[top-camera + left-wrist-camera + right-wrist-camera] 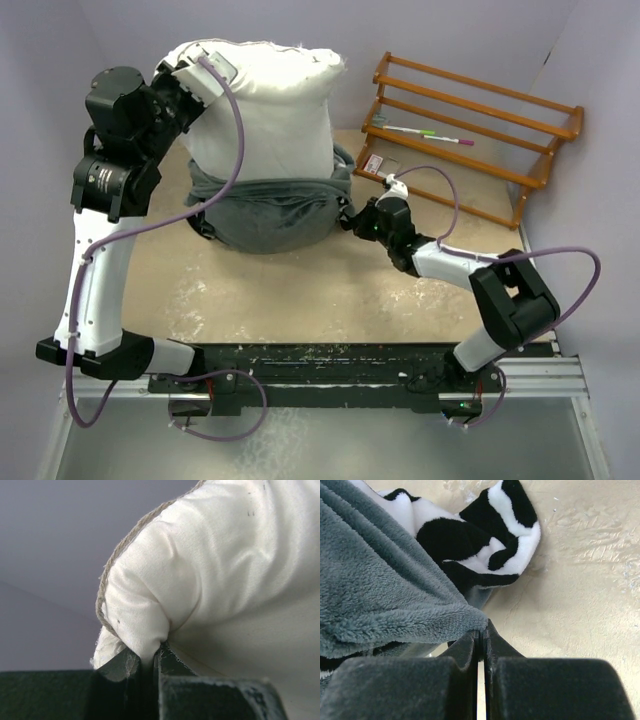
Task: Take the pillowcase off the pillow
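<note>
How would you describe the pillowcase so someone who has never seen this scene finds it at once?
Find the white pillow standing at the back of the tan table, left of the wooden rack. The pillowcase is the fabric bunched around its lower end. Unlike the plain cushion, it is plush dark grey, with black-and-white zebra stripes on its other face.

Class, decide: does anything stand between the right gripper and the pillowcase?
Nothing visible: the right gripper is shut directly on the grey edge of the pillowcase, while the left gripper holds the pillow.
</note>
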Tool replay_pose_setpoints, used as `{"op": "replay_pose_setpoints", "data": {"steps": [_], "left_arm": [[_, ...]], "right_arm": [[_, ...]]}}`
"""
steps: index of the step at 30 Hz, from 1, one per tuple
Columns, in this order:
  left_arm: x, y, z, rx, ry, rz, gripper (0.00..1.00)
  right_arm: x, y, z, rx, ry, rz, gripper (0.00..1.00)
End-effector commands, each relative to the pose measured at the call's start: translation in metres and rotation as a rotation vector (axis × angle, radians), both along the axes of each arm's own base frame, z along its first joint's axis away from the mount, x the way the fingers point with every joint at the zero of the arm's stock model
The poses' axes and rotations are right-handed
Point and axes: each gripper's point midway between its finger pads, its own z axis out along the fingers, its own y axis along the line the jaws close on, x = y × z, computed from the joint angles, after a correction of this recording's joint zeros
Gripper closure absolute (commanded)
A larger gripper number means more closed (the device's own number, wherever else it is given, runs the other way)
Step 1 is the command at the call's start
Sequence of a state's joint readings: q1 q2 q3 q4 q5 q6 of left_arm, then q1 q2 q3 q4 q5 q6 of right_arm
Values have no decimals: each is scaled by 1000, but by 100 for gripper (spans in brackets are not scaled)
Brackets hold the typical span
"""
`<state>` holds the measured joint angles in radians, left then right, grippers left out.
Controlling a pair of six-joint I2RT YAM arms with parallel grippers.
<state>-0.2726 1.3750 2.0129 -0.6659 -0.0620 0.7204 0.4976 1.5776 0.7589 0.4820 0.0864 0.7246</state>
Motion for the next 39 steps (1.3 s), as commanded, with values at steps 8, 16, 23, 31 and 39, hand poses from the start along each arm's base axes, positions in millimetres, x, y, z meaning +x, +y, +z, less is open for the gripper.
{"op": "replay_pose_setpoints", "data": {"steps": [8, 16, 23, 31, 39], "left_arm": [[-29, 50, 92, -90, -307, 217, 100], [-24, 39, 84, -85, -282, 161, 100], [-30, 28, 75, -74, -236, 88, 100], [-33, 21, 68, -59, -217, 48, 100], [-37, 21, 68, -46, -221, 42, 100]], "right_arm": [[-24, -61, 92, -122, -204, -195, 45], [-46, 3, 134, -62, -431, 179, 38], [2, 38, 142, -77, -428, 382, 38], [38, 39, 164, -127, -487, 399, 37], [54, 49, 166, -116, -516, 384, 43]]}}
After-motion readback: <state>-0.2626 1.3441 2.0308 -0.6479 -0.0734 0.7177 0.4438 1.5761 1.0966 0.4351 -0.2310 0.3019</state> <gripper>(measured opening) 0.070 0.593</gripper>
